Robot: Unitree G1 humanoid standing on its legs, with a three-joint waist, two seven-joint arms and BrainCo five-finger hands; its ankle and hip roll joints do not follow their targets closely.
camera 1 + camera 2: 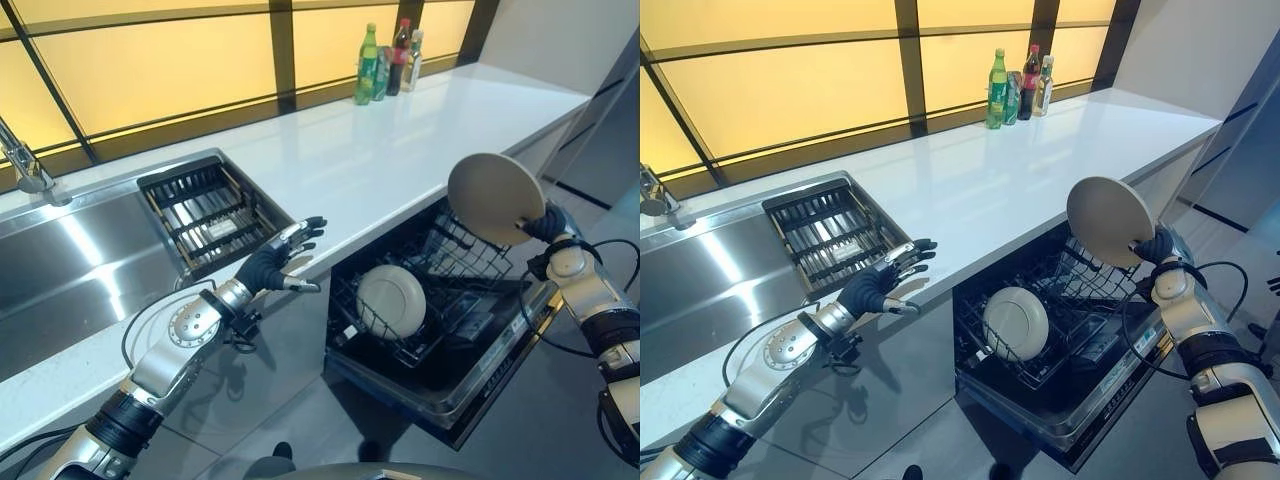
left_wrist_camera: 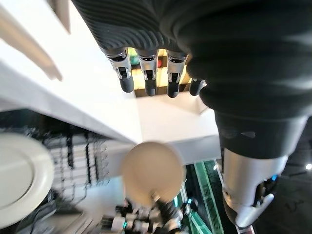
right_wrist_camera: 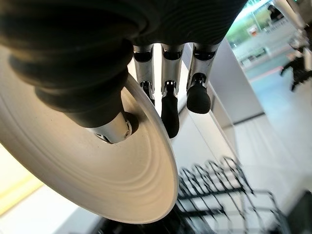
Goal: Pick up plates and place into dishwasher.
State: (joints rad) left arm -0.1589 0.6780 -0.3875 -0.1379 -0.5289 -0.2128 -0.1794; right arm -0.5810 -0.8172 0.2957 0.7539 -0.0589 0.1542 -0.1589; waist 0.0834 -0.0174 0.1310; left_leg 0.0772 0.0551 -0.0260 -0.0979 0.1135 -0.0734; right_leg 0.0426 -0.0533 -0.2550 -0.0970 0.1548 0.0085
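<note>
Right now your right hand is pinching a round, plain cream plate by its rim, holding it tilted at the right of the frame, above the dishwasher rack. A second, white plate is standing in that rack at lower centre. Your left hand is hovering mid-frame beside the countertop edge, fingers spread and holding nothing.
</note>
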